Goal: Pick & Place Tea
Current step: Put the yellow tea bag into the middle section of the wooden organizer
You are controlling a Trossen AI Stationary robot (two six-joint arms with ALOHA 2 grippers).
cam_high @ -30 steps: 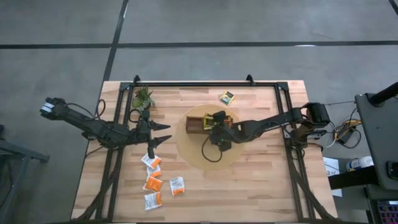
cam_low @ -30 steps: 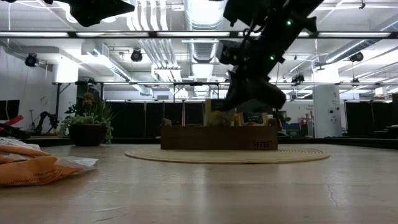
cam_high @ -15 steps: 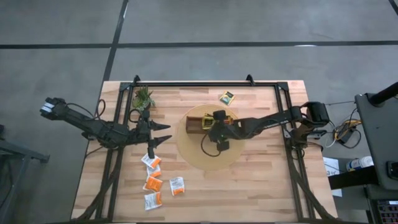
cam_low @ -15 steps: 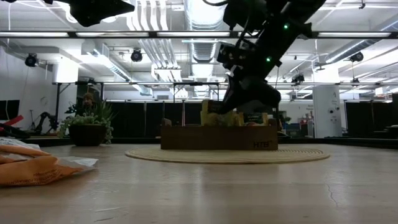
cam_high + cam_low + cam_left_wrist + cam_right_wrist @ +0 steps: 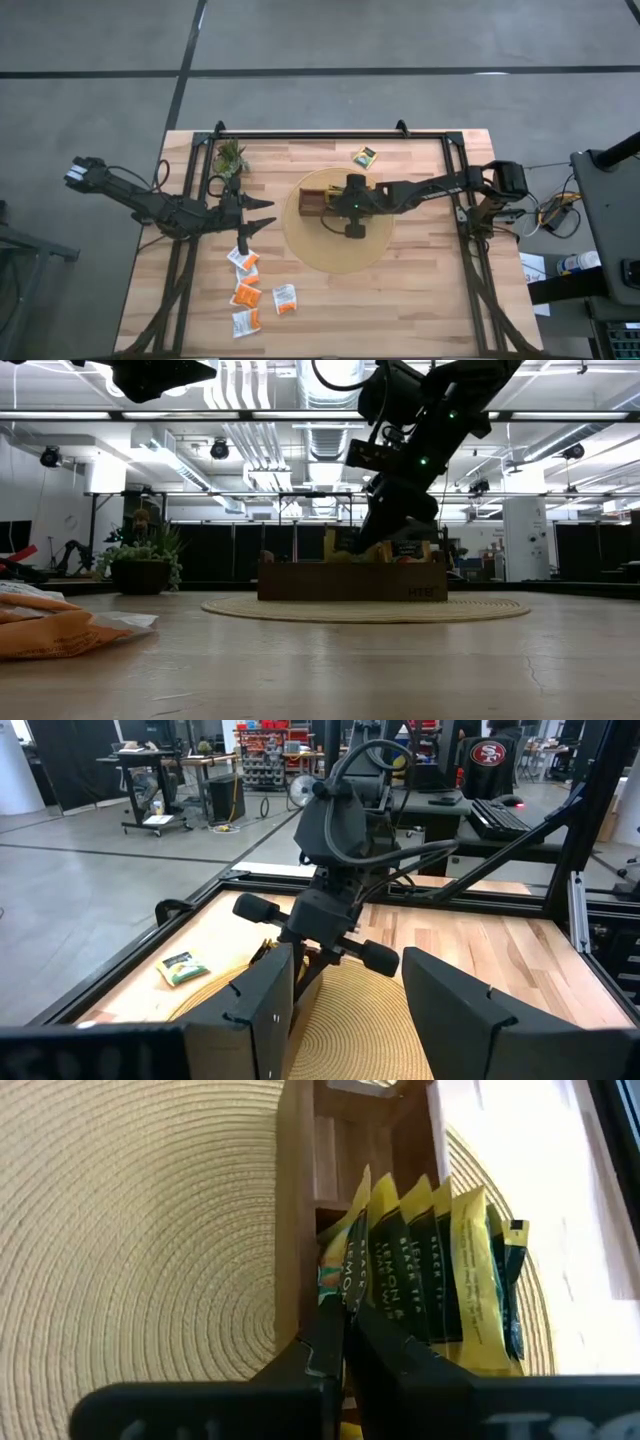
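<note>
The right pincer point(image 5: 338, 1348) is closed, its tips down in the wooden tray point(image 5: 316, 201) on the round woven mat point(image 5: 300, 240), touching the row of upright yellow tea sachets point(image 5: 430, 1270) there. The left pincer point(image 5: 262, 216) hangs open above the bench point(image 5: 420, 300), near the orange and white sachets point(image 5: 246, 293) lying flat; 1 yellow sachet point(image 5: 364, 155) lies apart near the far rail.

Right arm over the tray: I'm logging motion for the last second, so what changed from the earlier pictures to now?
The right gripper, fingers shut, turned at the wrist and dipped slightly, staying over the wooden tray, beside its upright yellow sachets. Nothing visibly taken or released. The left gripper, open, the orange sachets, the lone yellow sachet and the plant stayed put.
</note>
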